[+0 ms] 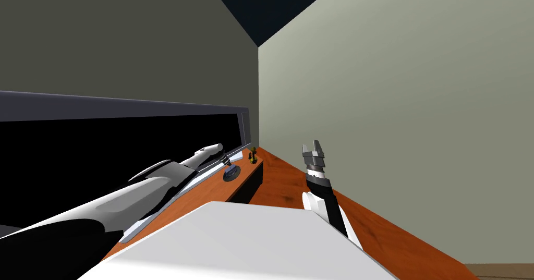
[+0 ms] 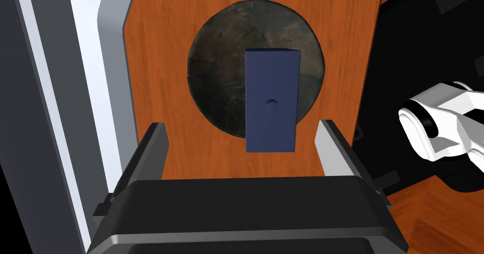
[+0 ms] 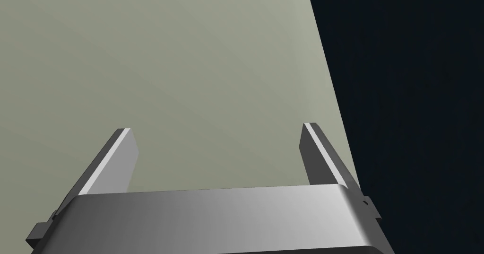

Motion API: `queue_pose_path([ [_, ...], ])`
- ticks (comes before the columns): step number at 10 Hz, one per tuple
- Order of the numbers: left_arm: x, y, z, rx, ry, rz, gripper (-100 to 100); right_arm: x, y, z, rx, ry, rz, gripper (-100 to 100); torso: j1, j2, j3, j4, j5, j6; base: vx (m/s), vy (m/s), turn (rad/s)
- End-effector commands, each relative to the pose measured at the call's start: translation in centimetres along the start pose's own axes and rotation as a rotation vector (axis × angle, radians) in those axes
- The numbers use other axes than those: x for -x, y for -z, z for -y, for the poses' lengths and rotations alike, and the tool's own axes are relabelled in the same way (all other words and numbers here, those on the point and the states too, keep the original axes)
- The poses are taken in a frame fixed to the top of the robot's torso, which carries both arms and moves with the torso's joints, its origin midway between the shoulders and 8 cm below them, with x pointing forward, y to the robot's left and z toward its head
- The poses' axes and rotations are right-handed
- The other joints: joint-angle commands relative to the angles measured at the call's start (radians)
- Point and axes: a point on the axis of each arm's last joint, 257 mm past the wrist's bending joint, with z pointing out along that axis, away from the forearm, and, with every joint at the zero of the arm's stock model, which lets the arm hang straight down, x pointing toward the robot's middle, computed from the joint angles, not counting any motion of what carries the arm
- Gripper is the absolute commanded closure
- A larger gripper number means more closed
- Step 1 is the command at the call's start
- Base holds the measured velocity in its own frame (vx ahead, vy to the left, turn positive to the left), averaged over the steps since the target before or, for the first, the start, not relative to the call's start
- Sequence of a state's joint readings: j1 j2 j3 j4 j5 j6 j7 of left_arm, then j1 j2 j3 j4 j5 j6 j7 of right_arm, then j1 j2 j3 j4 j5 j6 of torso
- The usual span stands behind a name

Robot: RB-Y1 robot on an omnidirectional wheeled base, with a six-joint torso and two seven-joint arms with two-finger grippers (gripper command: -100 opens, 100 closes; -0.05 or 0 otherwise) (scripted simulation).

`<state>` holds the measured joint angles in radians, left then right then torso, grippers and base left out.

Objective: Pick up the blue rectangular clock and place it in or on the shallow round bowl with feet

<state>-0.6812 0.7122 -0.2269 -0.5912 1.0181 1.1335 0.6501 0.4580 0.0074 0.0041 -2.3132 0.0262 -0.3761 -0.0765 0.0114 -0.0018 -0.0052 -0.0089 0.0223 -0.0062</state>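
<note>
The left arm stretches far forward over the wooden table (image 2: 156, 76), its tool (image 2: 242, 124) pointing down, spread wide and empty. The blue clock (image 2: 272, 100) rests in the dark round bowl (image 2: 217, 76), one end crossing its rim. The right arm points upward, its tool (image 3: 216, 127) also wide.

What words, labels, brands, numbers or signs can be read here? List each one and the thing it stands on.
None: no text can be read in any view.
Clock: plain blue face with one small round dimple, no numerals or brand.
Bowl: dark mottled surface, no mark.
Figure at the far end of the table: too small to tell.
</note>
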Motion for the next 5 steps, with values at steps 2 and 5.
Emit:
queue_pose_path([
  [2, -2.9, 0.1, -1.0, 0.012, -0.031, -0.015, -100, 0.0, 0.0, 0.0, 0.000, 0.000, 0.000, 0, 0.000, 0.000, 0.000, 0.000, 0.000, 0.000, 0.000, 0.007, 0.088],
  [5, -4.5, 0.0, -1.8, 0.017, -0.058, -0.008, -100, 0.0, 0.0, 0.0, 0.000, 0.000, 0.000, 0, -0.001, 0.000, 0.000, 0.000, 0.000, 0.000, 0.003, -0.013, 0.103],
])
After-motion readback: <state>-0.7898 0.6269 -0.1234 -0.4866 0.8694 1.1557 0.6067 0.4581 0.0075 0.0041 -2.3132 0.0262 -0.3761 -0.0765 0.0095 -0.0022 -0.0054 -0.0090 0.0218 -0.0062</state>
